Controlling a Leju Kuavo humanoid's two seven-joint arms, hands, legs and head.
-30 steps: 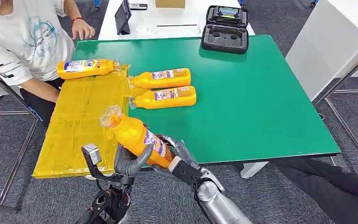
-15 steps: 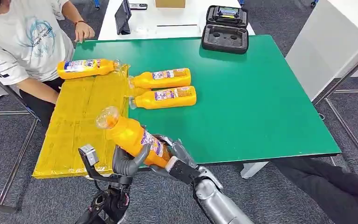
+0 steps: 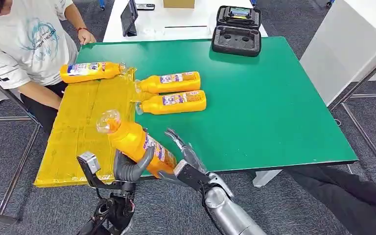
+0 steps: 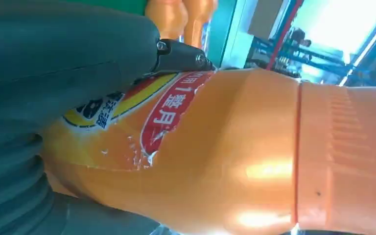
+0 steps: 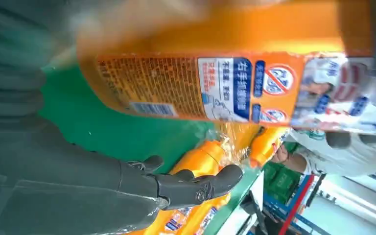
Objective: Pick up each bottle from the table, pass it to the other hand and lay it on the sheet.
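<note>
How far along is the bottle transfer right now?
Done: one bottle lies at the far edge of the yellow sheet.
In hand: the left hand grips the raised bottle over the near table edge; the right hand is open beside it, so the handover looks complete.
Left: lay this one down, then the two bottles on the green table.

Green table [image 3: 274, 112]: yellow sheet [image 3: 85, 127], two bottles [image 3: 172, 93], case [image 3: 236, 30]

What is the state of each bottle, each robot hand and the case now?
Held bottle: tilted, gripped by the left robot hand.
Right robot hand: open, off the bottle.
Bottle on the sheet: lying flat.
Two bottles on the table: lying side by side.
Black case: open.
</note>
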